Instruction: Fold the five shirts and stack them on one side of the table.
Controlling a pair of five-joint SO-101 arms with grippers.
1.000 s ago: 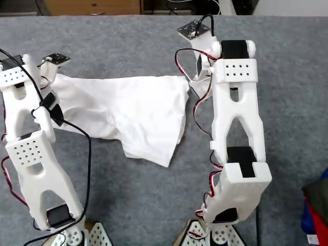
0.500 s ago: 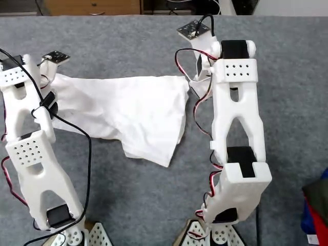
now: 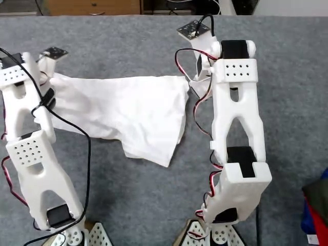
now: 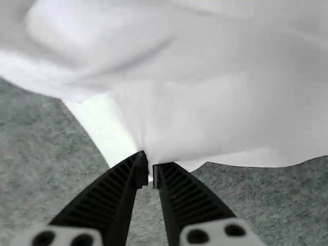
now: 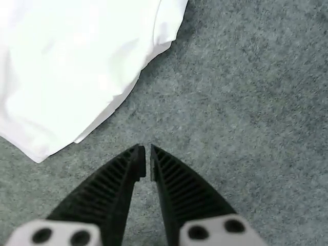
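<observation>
Pinches white shirt [image 4: 205,102] at its edge with left gripper [image 4: 147,171], black jaws pressed together on a small bunched fold of cloth, fabric fanning out from the tips over grey table cover [image 4: 46,154]. Holds right gripper [image 5: 146,159] closed on nothing, jaws all but touching, tips above bare grey cover, near the shirt's edge but apart from it. Seen from above, lies rumpled and partly doubled over in the middle of the table, between left arm [image 3: 31,148] and right arm [image 3: 238,118], wide along the far side and narrowing to a loose corner that points toward the arm bases. Reaches at one end under the left arm's wrist and stops at the other just beside the right arm's wrist, with red and black wires [image 3: 197,102] looping down next to that edge. Plants both white arms' bases at the near edge of the table, one on either flank of the cloth. Sits low at the right edge of the overhead view as a small pile of clothes [image 3: 315,205] in dark green, blue and red, well apart from the white shirt. Runs along the far side behind the table as a strip of wooden furniture [image 3: 89,6], light brown against the grey
</observation>
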